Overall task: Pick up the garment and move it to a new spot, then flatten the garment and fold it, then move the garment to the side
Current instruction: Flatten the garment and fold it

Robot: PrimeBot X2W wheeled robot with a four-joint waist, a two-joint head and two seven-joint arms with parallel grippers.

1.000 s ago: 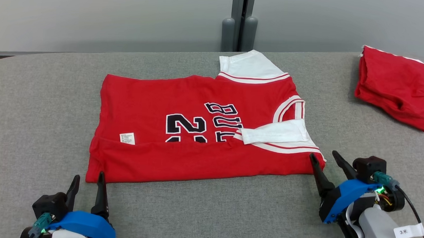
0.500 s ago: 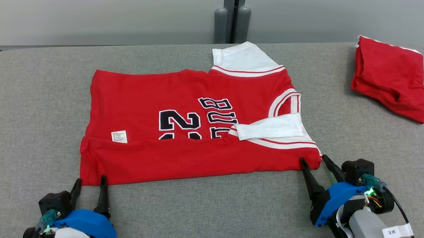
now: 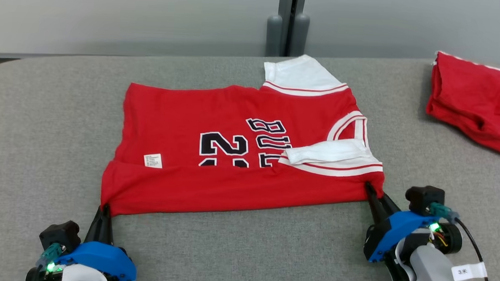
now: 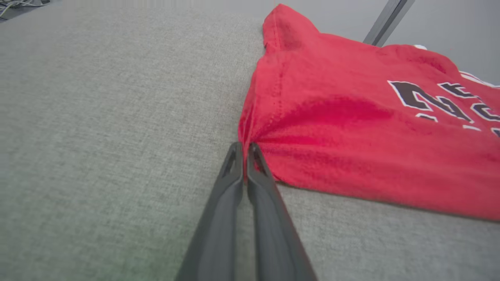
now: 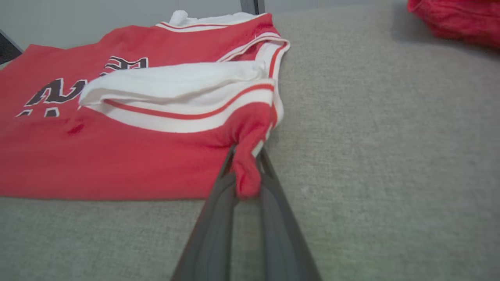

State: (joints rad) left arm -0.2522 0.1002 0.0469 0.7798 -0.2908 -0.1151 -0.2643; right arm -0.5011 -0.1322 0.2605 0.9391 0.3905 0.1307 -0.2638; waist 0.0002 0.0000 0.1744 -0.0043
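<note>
1. The grey cloth-covered table (image 3: pixel 44 106) bears two things. The garment (image 3: pixel 241 157) lies spread in the middle. A bundled red cloth (image 3: pixel 473 104) sits near the far right corner, well apart from it.
2. The garment is a red jersey with white sleeves and red-striped white trim. It lies flat, with its neck opening toward the robot's right.
3. A black, white-edged number and letters run across the chest. The near long edge is folded up over them and hides their lower part.
4. The near sleeve (image 3: pixel 327 151) is folded inward onto the chest. The far sleeve (image 3: pixel 299 73) sticks out past the far edge. A small white label (image 3: pixel 153 160) sits just above the fold line, toward the left end.
5. The left gripper (image 3: pixel 103 212) has its fingers (image 4: pixel 230 187) pressed together on the garment's near left corner. The cloth puckers into creases at the pinch.
6. The right gripper (image 3: pixel 372 192) has its fingers (image 5: pixel 218 203) drawn narrow on the near right corner. A wad of red fabric is clamped between them, just below the striped trim.
</note>
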